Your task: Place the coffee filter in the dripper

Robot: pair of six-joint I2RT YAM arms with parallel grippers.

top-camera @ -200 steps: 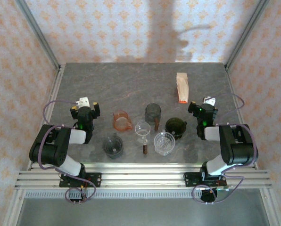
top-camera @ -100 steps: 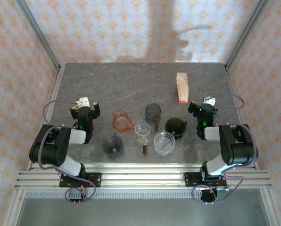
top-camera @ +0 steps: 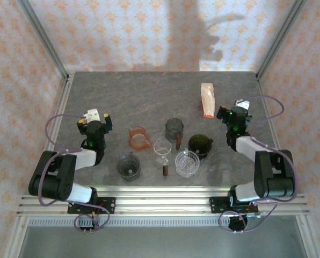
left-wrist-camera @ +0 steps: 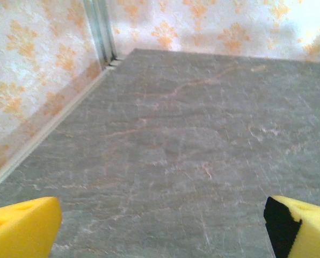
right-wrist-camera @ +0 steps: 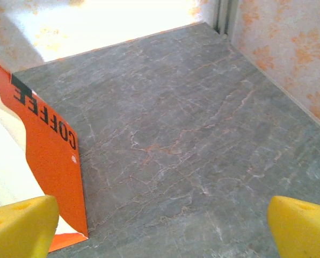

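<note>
Right wrist view: I see my right gripper (right-wrist-camera: 160,228) spread wide and empty, the filter pack (right-wrist-camera: 42,156) lying just beside its left finger. My left gripper (left-wrist-camera: 160,226) gapes empty too, and the drippers (top-camera: 187,163) stand mid-table.

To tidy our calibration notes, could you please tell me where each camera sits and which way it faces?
Top external: above and behind the bases, looking down on the table; both arms, left gripper and right gripper show.
Left wrist: low over the table, facing its far-left corner; open yellow fingertips at bottom corners.
Right wrist: facing the far-right corner; yellow fingertips likewise, filter pack at left.
Shared: top external and right wrist both show the filter pack.
</note>
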